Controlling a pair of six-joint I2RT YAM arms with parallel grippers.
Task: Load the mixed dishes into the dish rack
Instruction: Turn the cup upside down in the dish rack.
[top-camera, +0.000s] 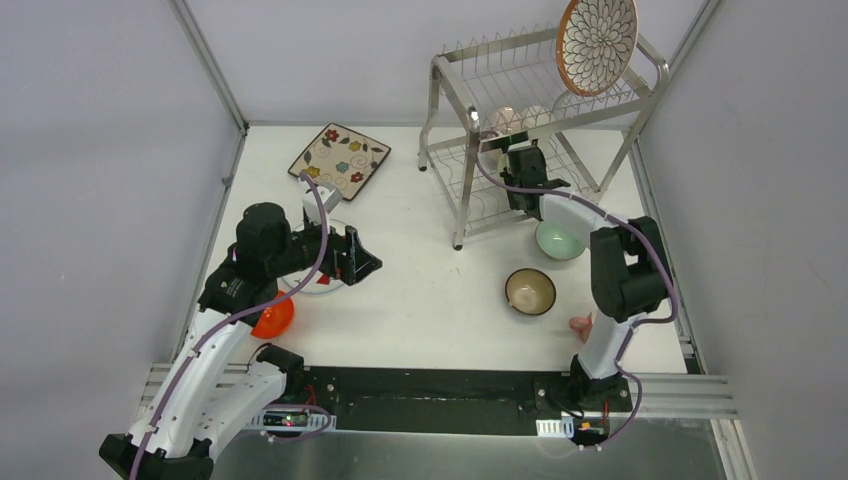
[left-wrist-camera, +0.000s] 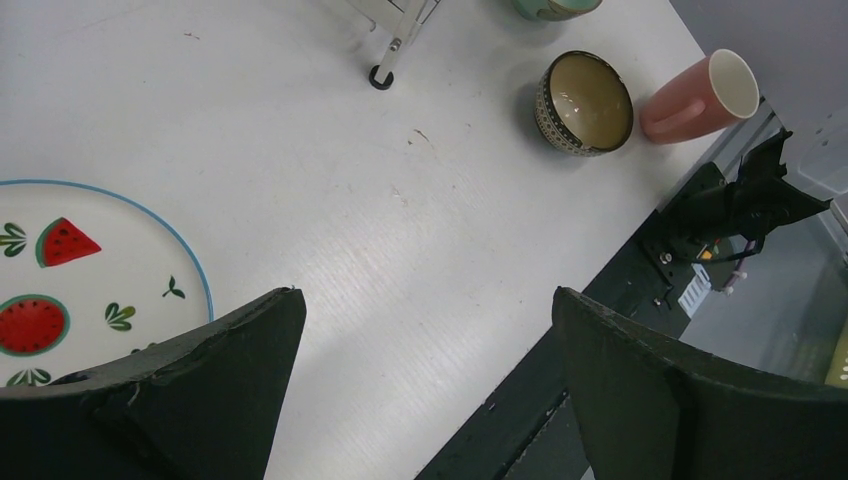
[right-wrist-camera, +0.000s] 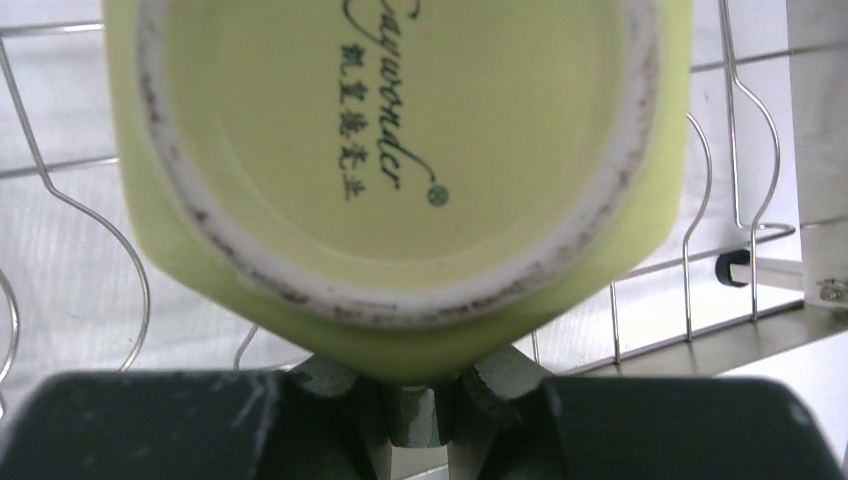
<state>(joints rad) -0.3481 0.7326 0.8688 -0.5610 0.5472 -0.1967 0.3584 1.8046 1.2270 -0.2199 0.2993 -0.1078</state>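
Right gripper (right-wrist-camera: 425, 400) pinches a yellow-green cup (right-wrist-camera: 400, 140) amid close dish rack wires (right-wrist-camera: 688, 230).

- Bright, even overhead light; the white tabletop (top-camera: 430, 300) carries only faint, soft shadows.
- Glare glints on the shiny silver tube-and-wire dish rack (top-camera: 470, 118).
- Right wrist view: pale yellow-green glazed cup (right-wrist-camera: 400, 150) close yet sharp, lettering legible.
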